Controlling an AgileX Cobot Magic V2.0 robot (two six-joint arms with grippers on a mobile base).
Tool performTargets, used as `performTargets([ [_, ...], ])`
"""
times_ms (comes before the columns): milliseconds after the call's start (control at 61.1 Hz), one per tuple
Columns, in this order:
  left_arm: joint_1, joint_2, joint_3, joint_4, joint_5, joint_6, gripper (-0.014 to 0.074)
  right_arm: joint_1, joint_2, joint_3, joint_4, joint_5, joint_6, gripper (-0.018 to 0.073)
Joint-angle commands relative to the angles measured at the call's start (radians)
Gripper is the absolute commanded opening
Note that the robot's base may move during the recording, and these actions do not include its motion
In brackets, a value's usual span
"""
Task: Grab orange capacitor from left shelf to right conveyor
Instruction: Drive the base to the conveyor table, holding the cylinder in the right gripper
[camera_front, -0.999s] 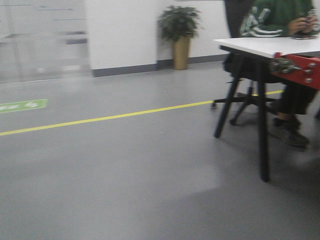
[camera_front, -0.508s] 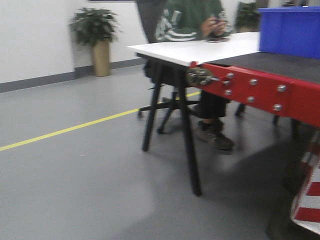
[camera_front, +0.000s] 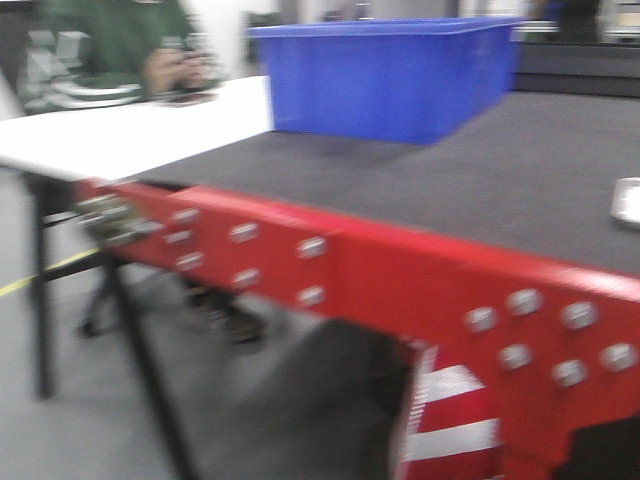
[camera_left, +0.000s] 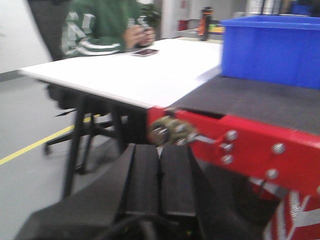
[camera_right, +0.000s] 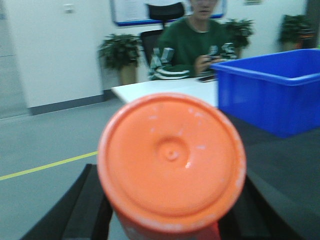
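my right pincer (camera_right: 170, 227) is pinching the one orange capacitor (camera_right: 171, 160), with dark fingers (camera_right: 82, 212) pressed to both its sides and its flat top facing the wrist camera. my left pincer (camera_left: 160, 175) is pressed together, holding nothing. the right conveyor (camera_front: 480, 180) lies ahead past its red front edge (camera_front: 400, 280). one blue bin (camera_front: 385, 75) sits at its far side and one silver tray (camera_front: 628, 200) at the right margin, with broad open belt between. a white worktop (camera_front: 120, 135) adjoins its left end.
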Motion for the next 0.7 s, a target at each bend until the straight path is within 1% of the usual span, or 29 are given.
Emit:
performTargets([
  [0, -0.002, -0.007, 0.022, -0.003, -0.085, 0.0, -0.0126, -0.001, 0.015, -0.028, -0.021, -0.094, -0.009, 0.005],
  [688, -0.002, -0.007, 0.022, -0.003, -0.085, 0.0, -0.0126, -0.001, 0.015, -0.028, -0.021, -0.094, -0.009, 0.005],
])
